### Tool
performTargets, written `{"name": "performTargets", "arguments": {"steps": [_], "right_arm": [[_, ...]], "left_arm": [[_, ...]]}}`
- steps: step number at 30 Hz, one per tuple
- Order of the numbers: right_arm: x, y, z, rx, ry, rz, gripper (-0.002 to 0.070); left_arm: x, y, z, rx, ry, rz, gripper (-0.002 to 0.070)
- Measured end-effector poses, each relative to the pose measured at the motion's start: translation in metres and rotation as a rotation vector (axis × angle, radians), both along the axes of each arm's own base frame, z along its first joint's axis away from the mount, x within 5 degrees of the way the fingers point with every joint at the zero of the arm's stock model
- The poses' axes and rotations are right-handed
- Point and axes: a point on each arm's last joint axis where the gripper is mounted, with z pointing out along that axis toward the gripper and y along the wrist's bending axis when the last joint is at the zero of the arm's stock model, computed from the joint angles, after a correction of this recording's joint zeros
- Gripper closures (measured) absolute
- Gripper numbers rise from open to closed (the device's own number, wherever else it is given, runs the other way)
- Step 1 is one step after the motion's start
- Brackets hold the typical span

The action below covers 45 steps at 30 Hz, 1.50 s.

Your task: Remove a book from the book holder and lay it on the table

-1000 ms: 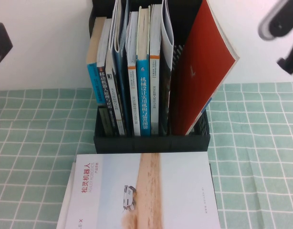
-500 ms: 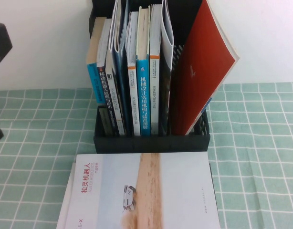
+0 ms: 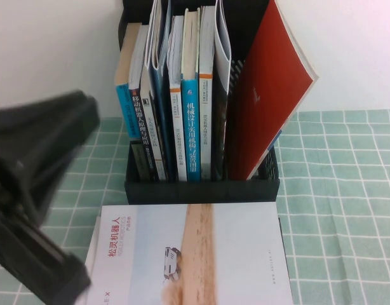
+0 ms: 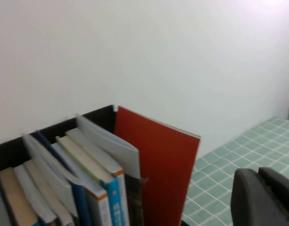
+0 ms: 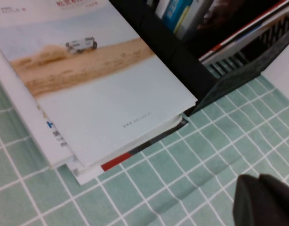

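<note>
The book [image 3: 201, 254], white with a tan band, a small robot picture and a red title, lies flat on the table [image 3: 341, 210] in front of the book holder [image 3: 201, 190]. It also shows in the right wrist view [image 5: 88, 84]. The black holder is full of upright books. My left arm [image 3: 36, 190] looms large and blurred at the left, close to the camera. My left gripper [image 4: 258, 173] is shut and empty, raised beside the holder [image 4: 8, 150]. My right gripper [image 5: 259, 179] is shut and empty, above the cloth right of the book; it is out of the high view.
A red-covered book [image 3: 271, 101] leans in the holder's right slot and shows in the left wrist view [image 4: 158, 174]. Other magazines [image 5: 55, 146] lie under the white book. A white wall stands behind the holder. Green checked cloth lies to the right.
My left arm has moved further into the high view at the left, close to the camera. My right arm, at the top right 1 s ago, has gone out of view. The book has not moved.
</note>
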Motion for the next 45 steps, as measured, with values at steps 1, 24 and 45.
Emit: {"name": "performTargets", "arguments": {"steps": [1, 24, 45], "right_arm": [[-0.002, 0.000, -0.005, 0.020, -0.001, 0.005, 0.0678], [-0.006, 0.004, -0.040, 0.106, 0.045, 0.022, 0.0678], [-0.006, 0.004, -0.041, 0.105, 0.047, 0.022, 0.0678]], "left_arm": [[-0.002, -0.005, -0.006, 0.019, -0.018, -0.037, 0.0677], [-0.007, -0.018, -0.042, 0.084, 0.016, -0.106, 0.0678], [0.018, -0.001, -0.033, -0.042, 0.024, -0.008, 0.0678]]}}
